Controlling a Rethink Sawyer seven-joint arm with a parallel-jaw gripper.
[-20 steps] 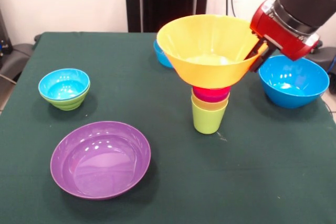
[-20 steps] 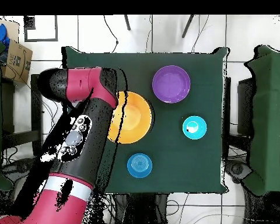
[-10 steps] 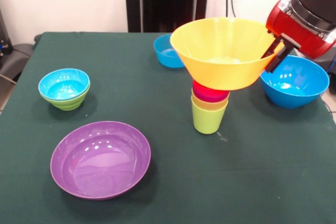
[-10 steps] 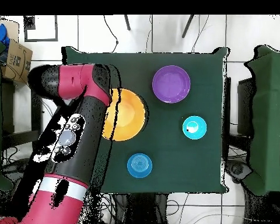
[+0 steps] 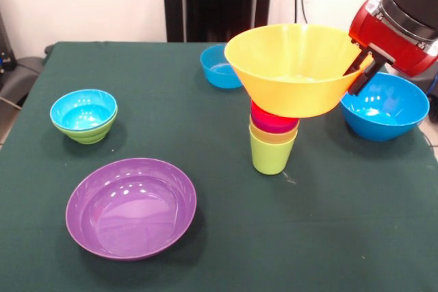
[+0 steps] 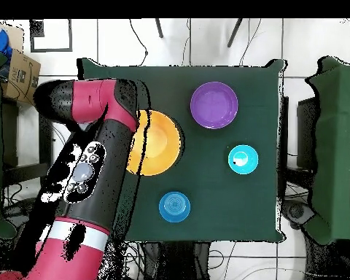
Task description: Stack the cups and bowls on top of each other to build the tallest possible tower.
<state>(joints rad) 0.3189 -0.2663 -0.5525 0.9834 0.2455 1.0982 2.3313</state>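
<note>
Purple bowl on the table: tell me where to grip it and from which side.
Pinch the purple bowl by its thin rim, one finger inside, one outside, coming down from above. It sits upright and open, too wide and shallow to span. The rim toward the tower probably suits best, nothing standing close there.

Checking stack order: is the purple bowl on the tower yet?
No. The purple bowl lies alone on the table, while the yellow-orange bowl is held in my gripper.
</note>
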